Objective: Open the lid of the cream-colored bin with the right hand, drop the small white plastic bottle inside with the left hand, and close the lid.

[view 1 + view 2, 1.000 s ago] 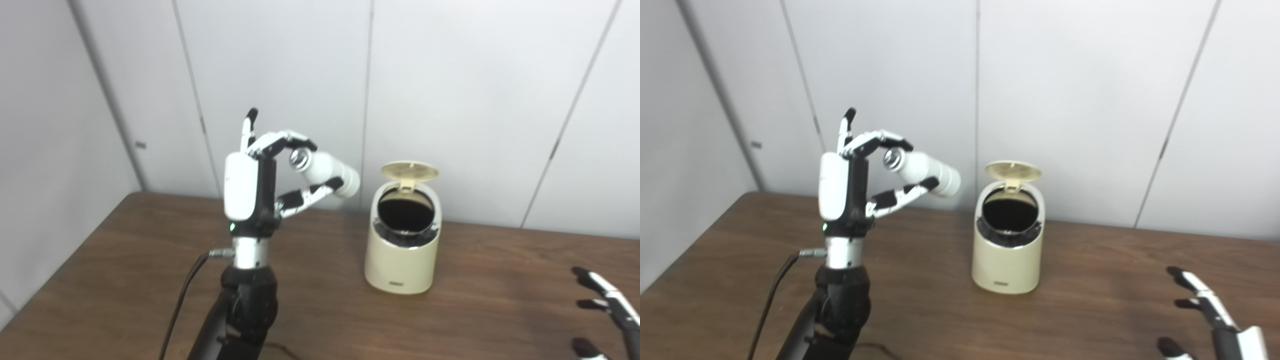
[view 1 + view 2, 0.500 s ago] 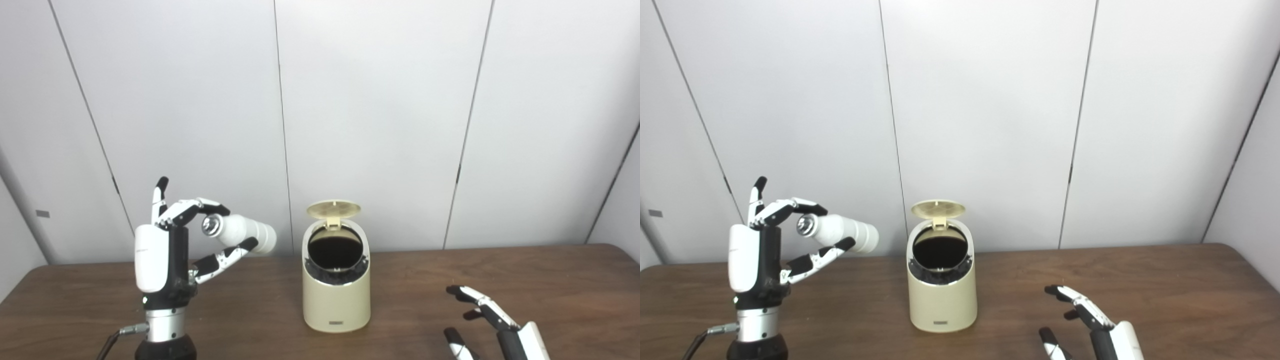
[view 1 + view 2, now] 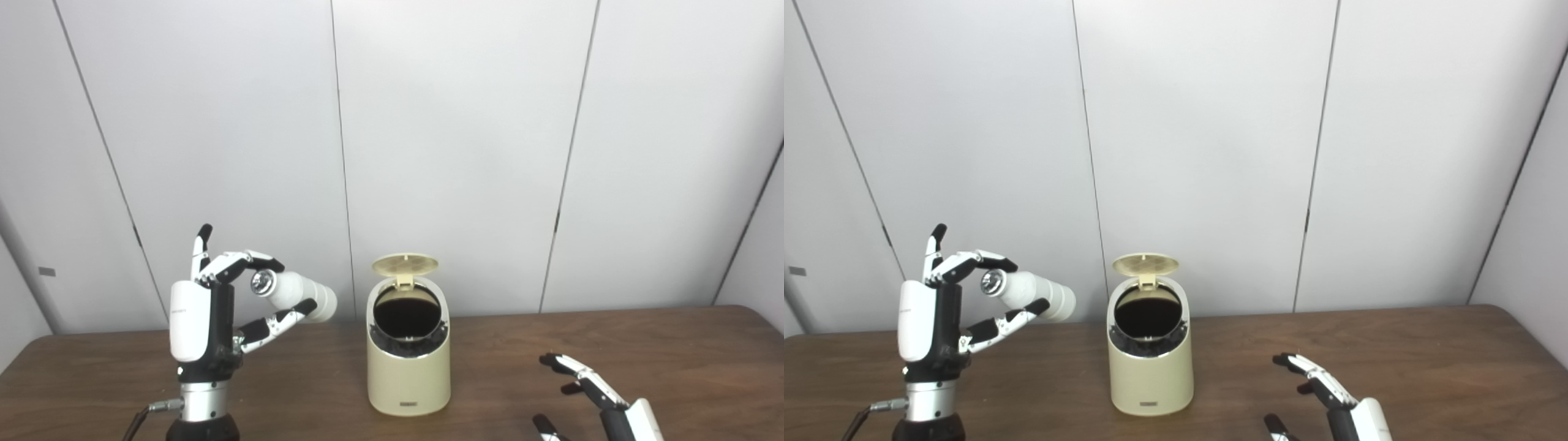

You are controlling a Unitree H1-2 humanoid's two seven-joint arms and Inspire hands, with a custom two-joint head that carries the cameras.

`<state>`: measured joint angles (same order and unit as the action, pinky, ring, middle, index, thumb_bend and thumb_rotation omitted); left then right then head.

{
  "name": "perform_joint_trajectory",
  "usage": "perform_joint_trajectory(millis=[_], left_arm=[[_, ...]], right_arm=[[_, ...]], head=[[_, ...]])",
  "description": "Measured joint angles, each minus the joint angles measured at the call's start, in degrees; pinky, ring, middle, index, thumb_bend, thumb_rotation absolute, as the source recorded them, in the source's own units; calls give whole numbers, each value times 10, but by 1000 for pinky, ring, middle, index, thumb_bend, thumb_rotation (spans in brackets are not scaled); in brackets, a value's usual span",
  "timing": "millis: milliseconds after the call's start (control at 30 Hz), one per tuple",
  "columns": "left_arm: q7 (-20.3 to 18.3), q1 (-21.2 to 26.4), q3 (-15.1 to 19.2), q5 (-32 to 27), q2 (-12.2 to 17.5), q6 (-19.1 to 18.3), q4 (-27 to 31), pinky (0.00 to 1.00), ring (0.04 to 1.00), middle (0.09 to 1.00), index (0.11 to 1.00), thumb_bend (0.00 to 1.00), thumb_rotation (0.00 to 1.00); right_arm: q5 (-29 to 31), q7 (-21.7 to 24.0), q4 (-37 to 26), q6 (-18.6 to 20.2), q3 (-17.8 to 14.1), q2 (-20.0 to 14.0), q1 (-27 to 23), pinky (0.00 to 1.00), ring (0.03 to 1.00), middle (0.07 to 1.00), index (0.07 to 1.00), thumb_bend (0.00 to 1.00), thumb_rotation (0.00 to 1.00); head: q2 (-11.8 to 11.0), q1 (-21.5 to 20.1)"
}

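The cream-colored bin (image 3: pixel 408 370) stands near the middle of the brown table, its round lid (image 3: pixel 405 264) tipped up at the back and the dark opening showing. My left hand (image 3: pixel 205 312) is raised upright to the left of the bin, shut on the small white plastic bottle (image 3: pixel 295 292), which lies sideways in the fingers with its cap end toward the camera. The bottle is higher than the bin's rim and left of it. Low at the right, my right hand (image 3: pixel 588 392) hovers over the table with fingers spread, holding nothing.
The brown wooden table (image 3: pixel 674 361) runs across the view, with white wall panels (image 3: pixel 459 153) close behind the bin. A black cable (image 3: pixel 138 422) hangs from the left wrist.
The camera swung up and right since a second ago, shifting the whole scene left. Since half a second ago the picture has shifted only slightly. The left hand still holds the bottle; the lid stays up.
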<state>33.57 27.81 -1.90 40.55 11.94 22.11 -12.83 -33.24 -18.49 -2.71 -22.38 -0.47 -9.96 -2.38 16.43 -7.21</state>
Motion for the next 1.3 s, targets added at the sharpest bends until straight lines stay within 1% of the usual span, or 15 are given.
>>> perform_joint_trajectory(millis=[267, 467, 733, 800, 867, 1000, 1267, 1300], left_arm=[[13, 14, -13, 4, -6, 13, -14, 1000, 598, 478, 484, 525, 0], [15, 16, -19, 2, -20, 13, -27, 1000, 618, 477, 486, 524, 0], [16, 21, -21, -2, -36, 13, -30, 1000, 633, 480, 482, 525, 0], [19, 24, -22, 0, -39, 13, -30, 1000, 632, 481, 478, 525, 0], [22, 26, -25, 3, -40, 13, -30, 1000, 633, 481, 478, 525, 0], [23, 31, -28, 1, -45, 13, -41, 1000, 631, 479, 482, 525, 0], [24, 35, -29, -21, -61, 15, -70, 1000, 628, 479, 482, 525, 0], [25, 36, -29, -23, -62, 16, -71, 1000, 626, 477, 483, 525, 0]], right_arm=[[1, -4, 2, -3, 0, 0, -1, 628, 770, 803, 761, 151, 30], [2, -6, 4, -4, 0, 0, -3, 631, 773, 803, 765, 158, 56], [1, -9, 5, -4, 1, 0, -4, 631, 771, 804, 764, 165, 43], [1, -10, 6, -6, 1, 0, -4, 633, 771, 803, 764, 173, 9], [2, -12, 7, -8, 1, 0, -5, 635, 773, 804, 765, 174, 4], [2, -15, 10, -8, 1, 0, -6, 641, 777, 808, 770, 179, 64], [4, -22, 12, -20, 4, -2, -8, 644, 781, 812, 773, 178, 86], [4, -22, 13, -21, 4, -2, -8, 645, 781, 811, 774, 181, 101]], head=[[1, -1], [2, 0], [2, 2], [2, 2], [2, 2], [2, 2], [3, 1], [3, -1]])
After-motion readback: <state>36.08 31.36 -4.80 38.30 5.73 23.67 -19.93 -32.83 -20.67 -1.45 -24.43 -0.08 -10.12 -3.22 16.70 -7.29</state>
